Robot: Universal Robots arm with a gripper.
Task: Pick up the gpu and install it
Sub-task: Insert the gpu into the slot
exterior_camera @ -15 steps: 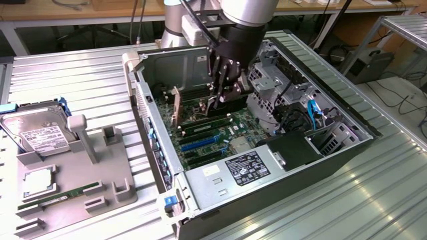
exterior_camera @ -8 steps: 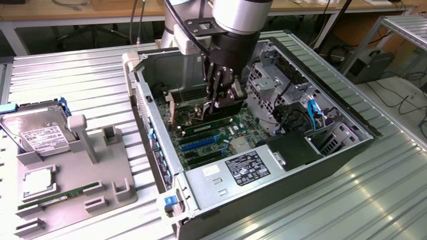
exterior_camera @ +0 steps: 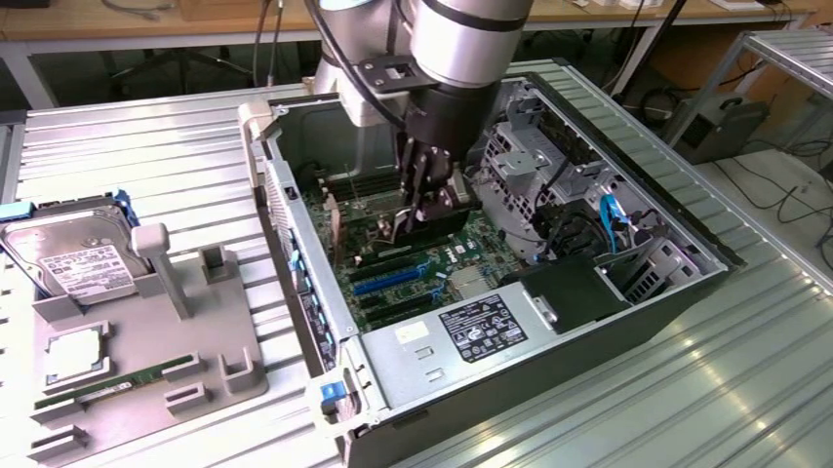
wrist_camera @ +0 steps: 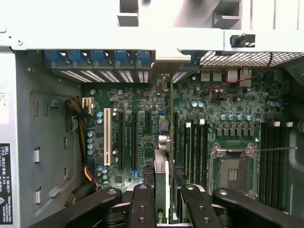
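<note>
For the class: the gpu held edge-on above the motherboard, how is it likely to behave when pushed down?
The gpu looks thin and flat, so probably stiff yet apt to tilt. Its bare green board edge suggests fragility. The gripper clamps it, likely preventing slipping.

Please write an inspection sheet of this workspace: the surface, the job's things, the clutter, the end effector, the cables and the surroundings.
Surface: ribbed metal table carrying an open PC case and a grey fixture.
Job's things: gpu held edge-on between the fingers, above the motherboard slots inside the case.
Clutter: hard drive, RAM stick and a CPU on the fixture.
End effector: end effector lowered into the case, shut on the gpu.
Cables: blue cable inside the case; black cables on the floor at the exterior view's right.
Surroundings: wooden bench behind the table.
</note>
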